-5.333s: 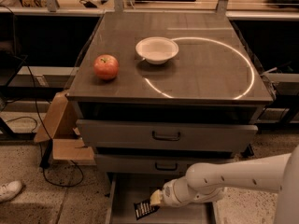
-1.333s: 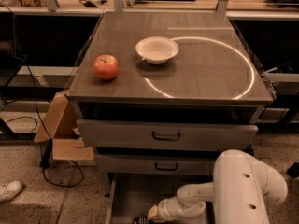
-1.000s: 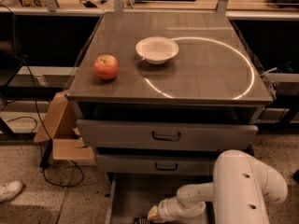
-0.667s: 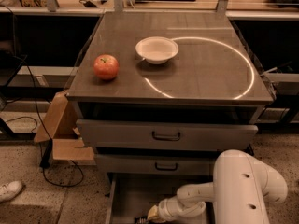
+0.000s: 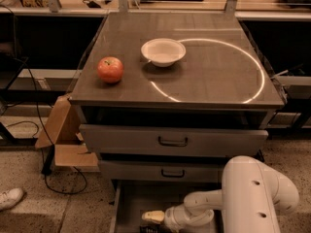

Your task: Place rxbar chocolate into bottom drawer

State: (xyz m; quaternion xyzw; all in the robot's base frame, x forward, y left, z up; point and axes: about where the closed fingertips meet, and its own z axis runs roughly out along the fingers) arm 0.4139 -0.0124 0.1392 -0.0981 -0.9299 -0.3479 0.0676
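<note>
**Release step done, low inside the open drawer**

Camera view. At 6 o'clock of the frame, gripper (image 5: 152,216) reached low inside bottom drawer (image 5: 127,204), which is pulled out and shows a plain grey floor. The gripper stands wide open, with nothing clasped in it. At its 7 o'clock, hard against the lower edge, a dark sliver taken to be rxbar chocolate (image 5: 146,228), inside the drawer's outline. Lying on the floor. White arm (image 5: 252,198) bulking in from 4 o'clock. Higher up, upper drawers (image 5: 173,141) both closed. On cabinet top (image 5: 214,76), apple (image 5: 110,69) at 9 o'clock of bowl (image 5: 163,51), both well apart from the work.

Judged as the closing stage: bar brought into the drawer, with letting go done and drawing clear not yet done. Next move calls for a lift away and back toward 6 o'clock. Keep clear of the middle drawer's front at 12 o'clock and the drawer's left wall at 9 o'clock, and avoid dragging the bar out
</note>
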